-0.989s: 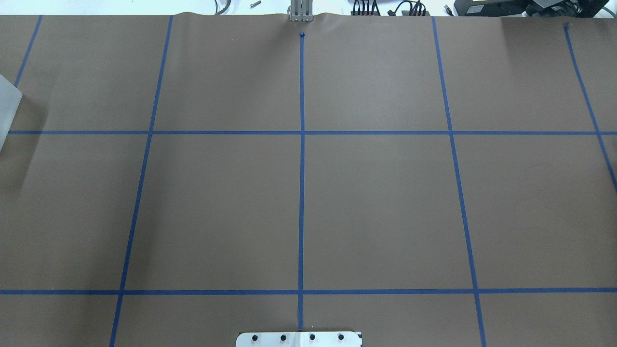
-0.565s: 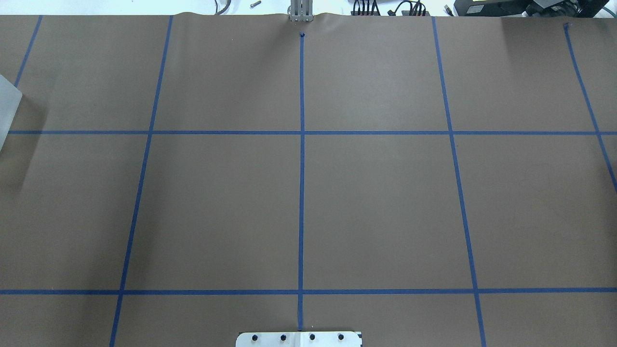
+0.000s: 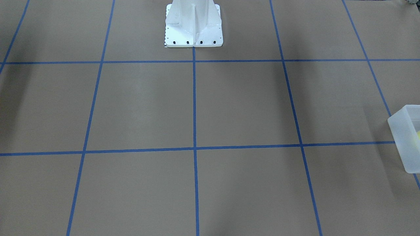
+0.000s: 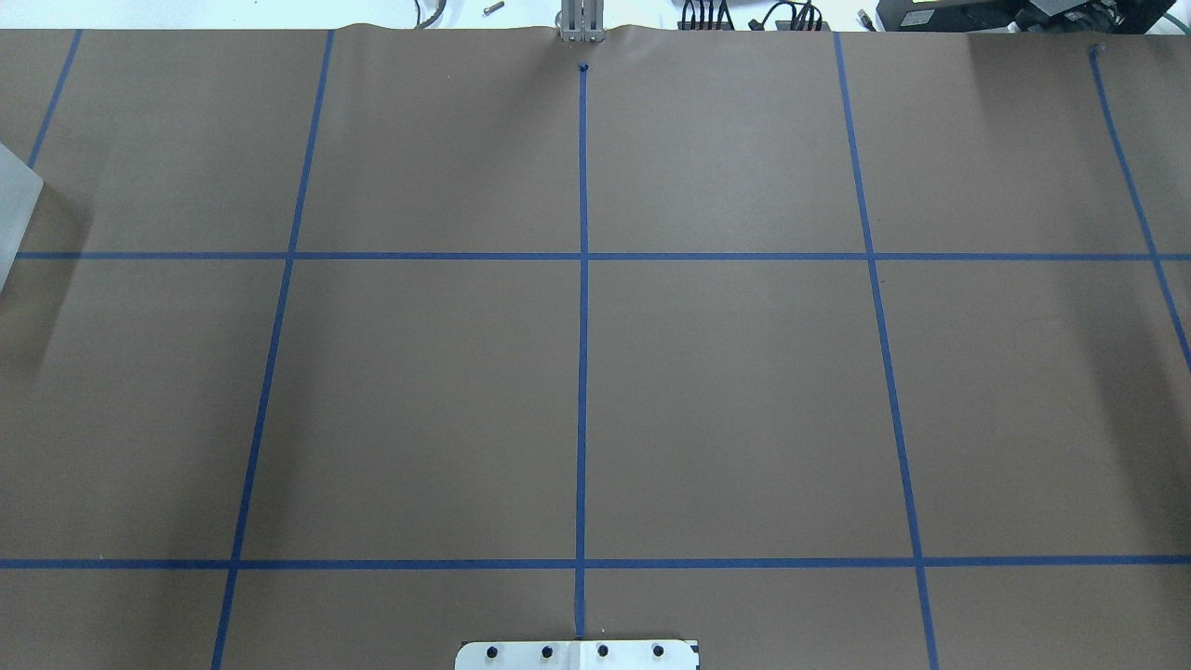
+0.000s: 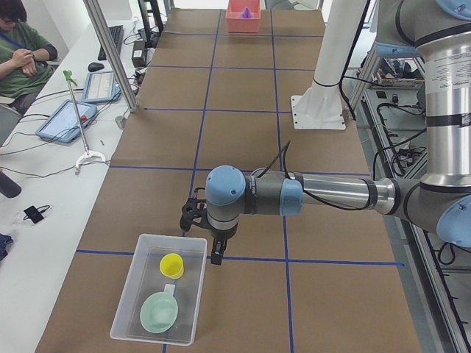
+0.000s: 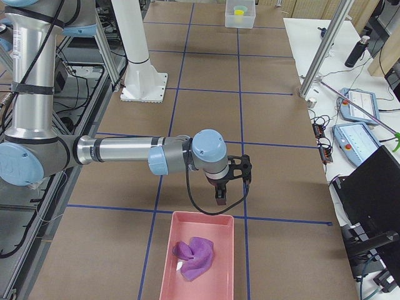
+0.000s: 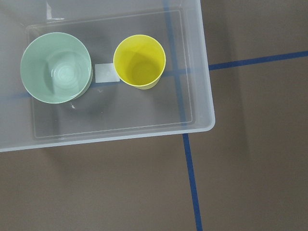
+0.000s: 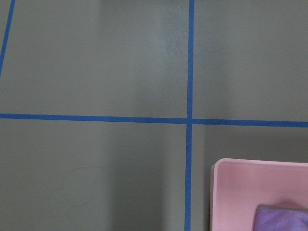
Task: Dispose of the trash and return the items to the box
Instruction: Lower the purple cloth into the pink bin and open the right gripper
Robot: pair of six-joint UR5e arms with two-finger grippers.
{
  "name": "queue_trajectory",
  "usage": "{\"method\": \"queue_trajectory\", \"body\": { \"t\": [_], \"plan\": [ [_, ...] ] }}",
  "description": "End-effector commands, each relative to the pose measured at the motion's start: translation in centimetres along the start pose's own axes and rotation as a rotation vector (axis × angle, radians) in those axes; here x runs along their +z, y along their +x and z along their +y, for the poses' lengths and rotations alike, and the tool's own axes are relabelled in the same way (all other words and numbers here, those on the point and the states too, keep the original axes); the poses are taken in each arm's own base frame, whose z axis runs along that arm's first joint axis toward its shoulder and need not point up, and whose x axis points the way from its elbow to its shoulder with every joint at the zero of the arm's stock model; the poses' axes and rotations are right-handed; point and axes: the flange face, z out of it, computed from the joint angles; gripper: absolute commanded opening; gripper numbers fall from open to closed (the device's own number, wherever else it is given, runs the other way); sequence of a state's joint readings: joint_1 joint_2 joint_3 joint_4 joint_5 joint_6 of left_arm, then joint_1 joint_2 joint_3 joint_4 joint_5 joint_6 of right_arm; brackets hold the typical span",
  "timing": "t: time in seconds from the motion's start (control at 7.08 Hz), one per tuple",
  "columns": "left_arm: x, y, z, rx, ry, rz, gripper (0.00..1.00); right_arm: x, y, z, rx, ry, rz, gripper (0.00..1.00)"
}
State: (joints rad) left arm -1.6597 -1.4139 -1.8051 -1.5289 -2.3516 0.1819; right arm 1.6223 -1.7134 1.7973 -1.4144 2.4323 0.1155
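Stretches low across the brown-papered table [image 6: 269,125].
Holds the right gripper [image 6: 232,186] just beyond the pink tray's [image 6: 203,214] far rim; crumpled purple wad [image 6: 195,257] inside; far off, frosted box [image 6: 239,23] with yellow cup [image 6: 239,11].

Box [image 3: 403,141] cut off at front view's rt edge (just a corner overhead); pink tray [image 8: 236,197] cropped too.

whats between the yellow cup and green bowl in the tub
Only a small white patch on the tub floor, between cup and bowl; left wrist view shows it.
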Motion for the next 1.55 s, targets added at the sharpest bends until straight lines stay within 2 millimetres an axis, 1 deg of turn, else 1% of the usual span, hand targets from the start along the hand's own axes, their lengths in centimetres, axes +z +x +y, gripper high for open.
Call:
{"method": "queue_trajectory", "body": {
  "t": [0.0, 0.14, 0.28, 0.42, 0.56, 0.71, 0.85, 0.99, 1.13, 1.41],
  "plan": [
    [0.7, -0.7, 0.2, -0.012, -0.013, 0.002, 0.99, 1.5, 0.6, 1.8, -0.038, -0.031, 0.107, 1.0],
    [0.4, -0.5, 0.1, -0.006, -0.004, 0.002, 0.99, 2.1, 1.8, 2.7, -0.076, -0.054, 0.165, 1.0],
    [0.6, -0.7, -0.1, -0.023, -0.014, 0.004, 0.99, 2.8, 2.7, 4.1, -0.129, -0.085, 0.166, 1.0],
    [0.3, -0.5, 0.4, -0.02, -0.011, 0.002, 0.99, 3.0, 3.2, 4.9, -0.127, -0.098, 0.167, 1.0],
    [0.7, -0.6, 0.1, -0.011, -0.018, -0.004, 0.99, 3.1, 2.8, 4.7, -0.136, -0.101, 0.164, 1.0],
    [0.2, 0.0, -0.4, 0.003, -0.006, -0.002, 0.99, 3.3, 2.4, 4.4, -0.111, -0.147, 0.159, 1.0],
    [0.6, -0.2, -0.2, -0.005, -0.015, 0.0, 0.99, 3.0, 2.0, 3.1, -0.135, -0.184, 0.151, 1.0],
    [0.7, -0.4, 0.0, -0.008, -0.019, 0.001, 0.99, 2.3, 1.5, 0.8, -0.139, -0.226, 0.164, 1.0],
    [0.7, -0.3, 0.2, -0.009, -0.02, 0.002, 0.99, 2.4, 1.9, 0.5, -0.141, -0.255, 0.195, 1.0],
    [0.8, -0.4, 0.3, -0.009, -0.019, 0.004, 0.99, 2.7, 2.4, 0.7, -0.137, -0.262, 0.202, 1.0]
  ]
}}
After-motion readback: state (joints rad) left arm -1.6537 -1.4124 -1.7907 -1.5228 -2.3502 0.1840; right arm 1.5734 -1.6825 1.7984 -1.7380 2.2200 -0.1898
